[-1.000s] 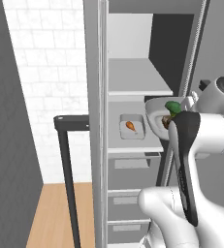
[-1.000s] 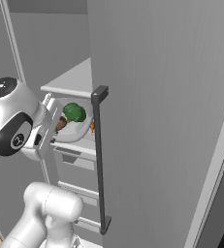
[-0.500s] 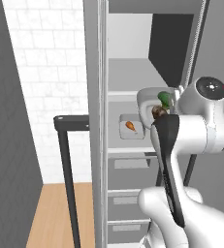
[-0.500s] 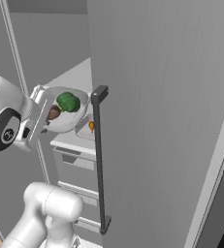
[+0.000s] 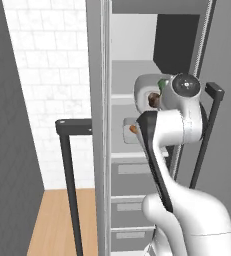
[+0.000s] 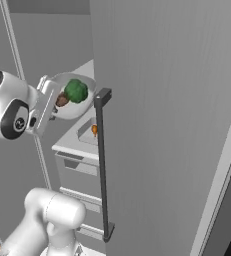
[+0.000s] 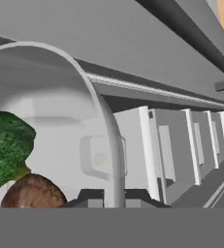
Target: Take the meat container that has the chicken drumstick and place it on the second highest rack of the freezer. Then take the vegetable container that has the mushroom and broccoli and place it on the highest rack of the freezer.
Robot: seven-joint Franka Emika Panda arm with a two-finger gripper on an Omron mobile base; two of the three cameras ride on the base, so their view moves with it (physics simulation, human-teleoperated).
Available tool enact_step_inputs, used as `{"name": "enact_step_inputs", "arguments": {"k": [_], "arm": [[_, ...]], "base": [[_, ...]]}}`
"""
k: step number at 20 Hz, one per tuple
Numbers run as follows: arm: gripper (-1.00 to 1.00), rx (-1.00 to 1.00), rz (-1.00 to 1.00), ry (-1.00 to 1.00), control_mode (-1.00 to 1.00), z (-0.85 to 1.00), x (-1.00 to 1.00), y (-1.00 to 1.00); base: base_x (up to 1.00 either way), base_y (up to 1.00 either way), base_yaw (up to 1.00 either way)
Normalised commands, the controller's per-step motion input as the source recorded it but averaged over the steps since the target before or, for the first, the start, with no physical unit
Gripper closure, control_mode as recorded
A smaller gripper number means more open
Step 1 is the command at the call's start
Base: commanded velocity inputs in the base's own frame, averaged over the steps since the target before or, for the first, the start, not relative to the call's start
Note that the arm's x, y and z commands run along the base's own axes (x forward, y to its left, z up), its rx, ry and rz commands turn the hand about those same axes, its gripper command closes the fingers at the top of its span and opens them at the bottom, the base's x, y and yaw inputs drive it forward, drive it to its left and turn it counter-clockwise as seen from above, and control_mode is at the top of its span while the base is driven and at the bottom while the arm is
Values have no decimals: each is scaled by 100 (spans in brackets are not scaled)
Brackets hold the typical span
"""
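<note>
The vegetable container (image 6: 71,102), a grey tub, hangs tilted in front of the open freezer (image 5: 99,150), with my gripper (image 6: 50,98) shut on its rim. Inside it lie the green broccoli (image 6: 76,91) and the brown mushroom (image 6: 62,101). In the hand view the tub's rim (image 7: 100,116) runs between the finger tips, with the broccoli (image 7: 7,145) and mushroom (image 7: 33,193) at the left. The tub (image 5: 146,95) is about level with the shelf above the meat container (image 5: 129,128). That shallow tray rests on a shelf, holding the chicken drumstick (image 5: 133,129).
The freezer door (image 6: 162,125) stands open on the right, its long dark bar handle (image 6: 103,165) close beside the tub. Grey drawers (image 6: 77,170) sit below the shelves. A second dark bar handle (image 5: 69,175) stands at the left, before a white tiled wall (image 5: 52,75).
The gripper has lifted the vegetable container, tilted it more steeply and swung it in towards the upper shelf. The meat container has stayed put.
</note>
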Motion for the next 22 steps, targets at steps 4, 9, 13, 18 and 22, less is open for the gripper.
{"name": "enact_step_inputs", "arguments": {"k": [4,9,13,18,22], "arm": [[100,0,-4,0,-100,20,81,5],[100,0,0,2,-100,7,83,-3],[100,0,0,5,-100,3,90,-6],[100,0,0,4,-100,12,85,-17],[100,0,0,3,-100,4,75,-19]], "base": [[0,0,0],[0,0,0],[0,0,0],[0,0,0],[0,0,0]]}}
